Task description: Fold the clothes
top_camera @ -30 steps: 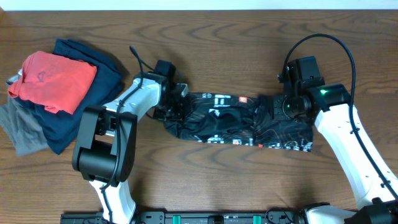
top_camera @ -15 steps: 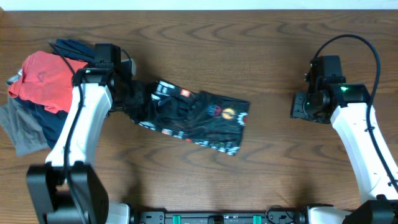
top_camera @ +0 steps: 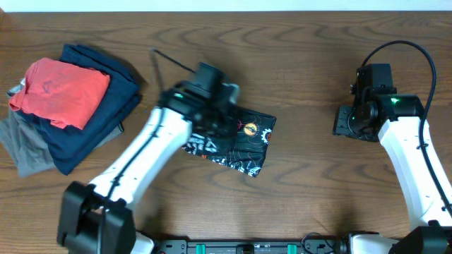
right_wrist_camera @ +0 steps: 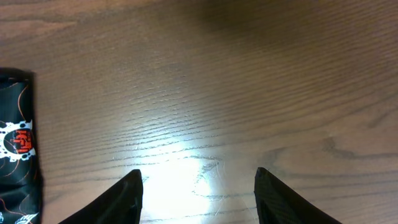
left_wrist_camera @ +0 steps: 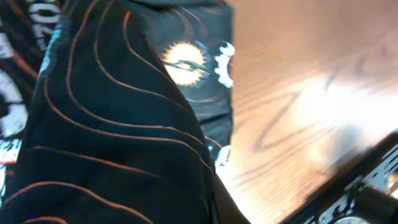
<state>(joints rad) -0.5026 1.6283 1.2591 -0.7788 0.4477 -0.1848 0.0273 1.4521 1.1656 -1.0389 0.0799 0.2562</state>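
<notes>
The jersey (top_camera: 244, 141) lies on the table (top_camera: 304, 204) about in the middle, a little to the left, folded into a compact and slightly tilted packet. It is black. In the overhead view a round orange-yellow logo (top_camera: 250, 128) and a white gear-shaped logo (top_camera: 265, 135) show on its right part, and white lettering runs along its near edge. In the left wrist view the cloth (left_wrist_camera: 112, 124) fills most of the picture. Thin orange contour lines curve over a raised fold, and the same two logos sit on the flat layer behind it.

The left arm (top_camera: 141, 162) reaches from the near left corner diagonally to the jersey, and its image is blurred. The left gripper (top_camera: 217, 118) is over the far left part of the packet, right at the cloth. Its fingers are shut, probably pinching the fabric.

The right arm (top_camera: 413, 162) stands on the right side, bent upward. The right gripper (top_camera: 351, 121) hangs over bare wood, well apart from the jersey. In its wrist view the gripper (right_wrist_camera: 198, 177) has both fingers (right_wrist_camera: 124, 199) spread wide with nothing between them, and only the jersey's right edge (right_wrist_camera: 15, 143) appears at the left border.

At the far left lies a pile with a red shirt (top_camera: 60, 88), a navy garment (top_camera: 106, 106) and a grey garment (top_camera: 25, 152).
</notes>
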